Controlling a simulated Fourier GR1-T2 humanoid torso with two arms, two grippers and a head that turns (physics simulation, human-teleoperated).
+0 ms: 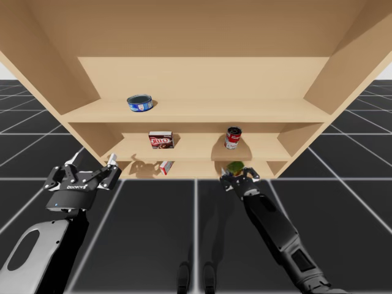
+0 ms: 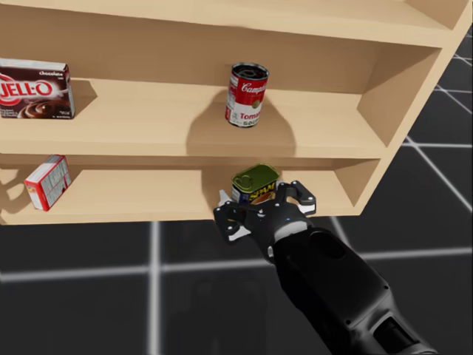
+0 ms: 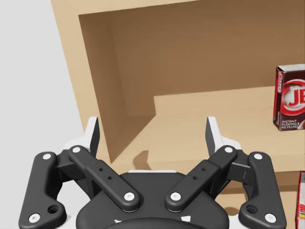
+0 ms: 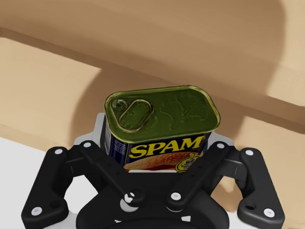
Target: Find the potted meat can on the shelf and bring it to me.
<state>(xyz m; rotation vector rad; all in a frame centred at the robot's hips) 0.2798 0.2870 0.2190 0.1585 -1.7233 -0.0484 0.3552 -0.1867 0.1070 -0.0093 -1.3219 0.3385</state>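
**Right end effector (image 4: 159,143) clenched on green can (image 4: 162,114) at the shelf's (image 1: 196,111) front edge**

Closest to us, in the right wrist view, the green can sits between our right end effector's fingers (image 4: 99,125). It is oblong with rounded corners and has a pull-tab lid. A finger presses on each of its sides, so we count it as grasped. In the head view the green can (image 2: 255,183) leans a little at the front lip of the shelf's (image 2: 148,118) lowest board, towards its right end. Our right end effector (image 2: 261,198) wraps it from the near side, and the arm reaches up to it from below. The high view puts the green can (image 1: 234,166) and the right end effector (image 1: 236,174) at that same lip.

Our left end effector (image 3: 152,126) is released, its fingers (image 3: 93,136) spread wide with nothing between them. In the high view it (image 1: 92,161) hovers off the shelf's left front corner, well apart from the green can.

On the middle board a brown box (image 1: 161,140) (image 2: 33,89) (image 3: 289,98) stands upright at the left. A red can (image 1: 233,138) (image 2: 246,95) stands upright further right, above the green can. A small box (image 1: 165,167) (image 2: 47,182), red and white, stands tilted on the lowest board below the brown box, to the left of the green can. A blue can (image 1: 139,102), round and flat, rests on the top board towards the left.
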